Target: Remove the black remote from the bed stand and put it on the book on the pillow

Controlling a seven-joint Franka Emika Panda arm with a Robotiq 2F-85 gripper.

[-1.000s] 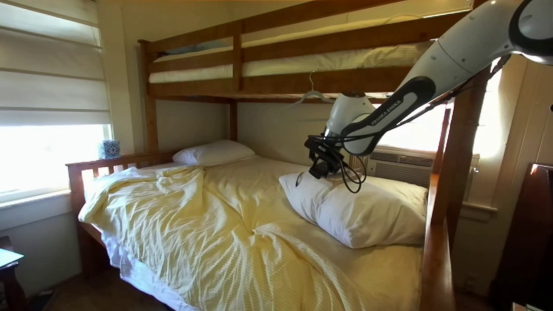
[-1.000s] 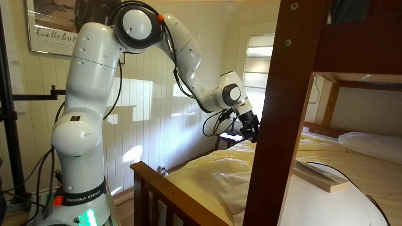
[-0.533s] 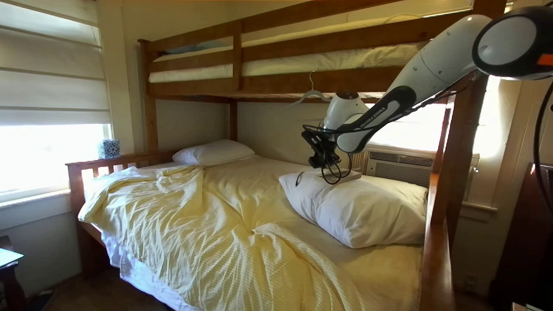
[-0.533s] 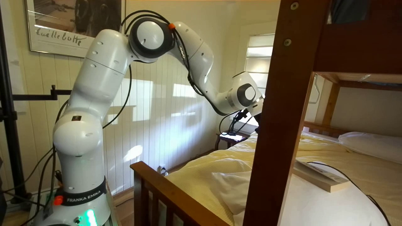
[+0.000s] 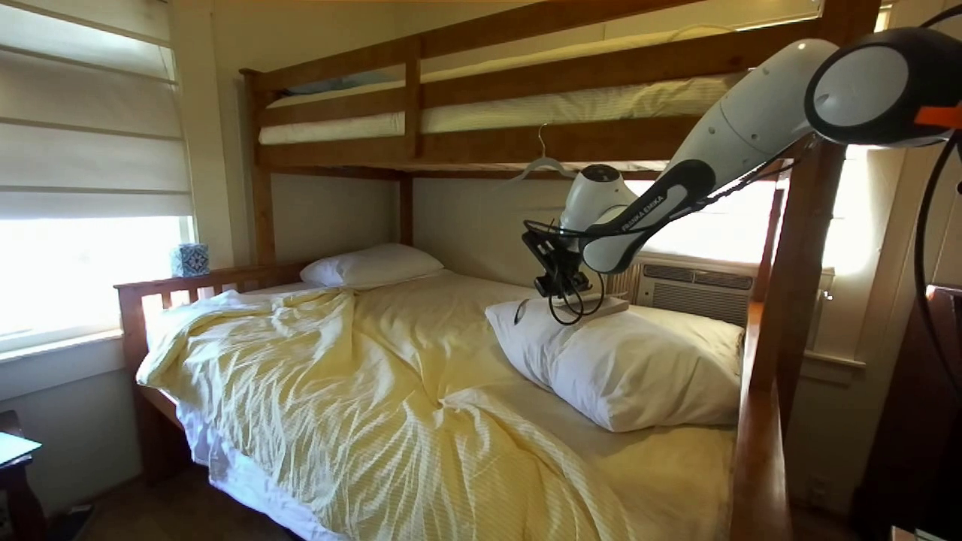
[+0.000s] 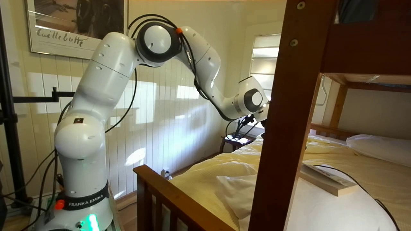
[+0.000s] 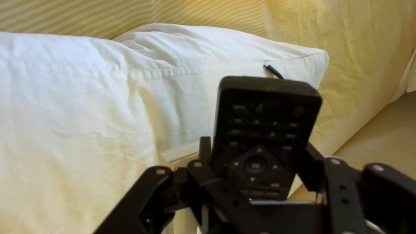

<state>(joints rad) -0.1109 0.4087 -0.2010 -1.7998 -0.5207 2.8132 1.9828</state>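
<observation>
In the wrist view, a black gripper (image 7: 260, 154) holds a black remote (image 7: 266, 113) pinched between its two fingers, one along each long side. White lettering on the remote's round centre button reads "OK," with arrows set around it; rows of small playback symbols sit farther up, and a word at the upper left may be "INPUT," though it is blurred. Behind the remote, the cream edge of a book (image 7: 182, 155) shows, partly hidden by the gripper. A plump white pillow (image 7: 81, 97) spreads to the left, and a black plug (image 7: 274, 71) with a silver tip lies on it just past the remote's far end.

In an exterior view, the gripper hangs over the far left end of the pillow, near the book. A yellow blanket (image 5: 316, 391) lies rumpled to the left. At the near left, well apart, a pale tabletop (image 5: 15, 448) is partly in view.

"FRANKA EMIKA" is printed on the robot arm (image 5: 721, 154) and, in an exterior view, on its base (image 6: 86, 201). A framed poster (image 6: 75, 25) on the left wall is lettered "Caillebotte."
</observation>
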